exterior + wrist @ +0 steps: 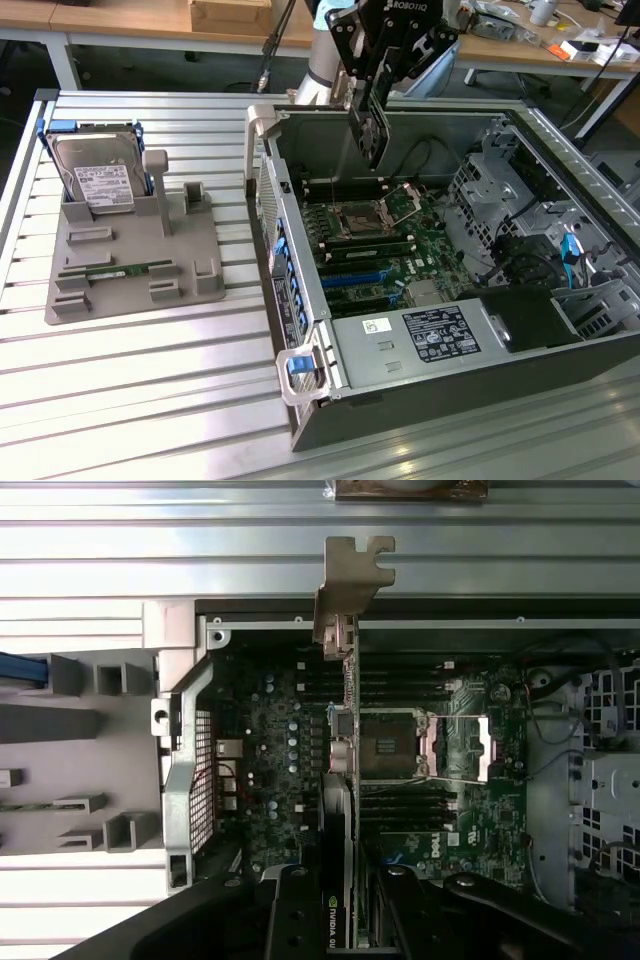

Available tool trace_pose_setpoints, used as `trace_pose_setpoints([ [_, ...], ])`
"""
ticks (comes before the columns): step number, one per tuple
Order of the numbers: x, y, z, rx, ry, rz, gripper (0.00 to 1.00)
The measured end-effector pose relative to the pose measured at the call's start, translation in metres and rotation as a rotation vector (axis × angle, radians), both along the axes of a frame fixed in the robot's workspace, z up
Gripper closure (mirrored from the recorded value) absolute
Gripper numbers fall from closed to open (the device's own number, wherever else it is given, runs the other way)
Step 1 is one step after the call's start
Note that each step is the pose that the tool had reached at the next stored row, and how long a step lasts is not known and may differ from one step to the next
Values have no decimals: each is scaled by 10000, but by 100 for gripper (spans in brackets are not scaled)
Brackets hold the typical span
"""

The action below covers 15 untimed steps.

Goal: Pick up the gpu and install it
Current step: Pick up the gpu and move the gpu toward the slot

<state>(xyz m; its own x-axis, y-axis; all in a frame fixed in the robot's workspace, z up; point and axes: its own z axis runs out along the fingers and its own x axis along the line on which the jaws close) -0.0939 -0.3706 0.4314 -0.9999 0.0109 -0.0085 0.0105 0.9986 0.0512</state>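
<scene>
The gpu point(372, 145) is a thin dark card that hangs on edge above the open computer case point(300, 330), with my gripper point(368, 105) shut on it. It is over the rear part of the motherboard point(385, 235), near the processor socket, and clear of the board. In the wrist view the gpu point(340, 780) shows edge-on, running over the motherboard point(270, 760). Its silver end bracket point(350, 580) reaches past the case wall. The gripper point(345, 925) clamps the card between its black fingers point(295, 920).
A grey fixture point(190, 250) on the slatted table at the exterior view's left holds a silver hard drive point(95, 180) and a slim green memory stick point(120, 272). Inside the case lie a labelled power supply point(440, 335), cables and a drive cage point(500, 190).
</scene>
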Motion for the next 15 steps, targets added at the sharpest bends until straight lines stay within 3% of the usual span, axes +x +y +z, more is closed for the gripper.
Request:
trace_pose_setpoints([
  [3,111,0,0,0,0,0,74],
  [15,319,0,0,0,-1,1,74],
])
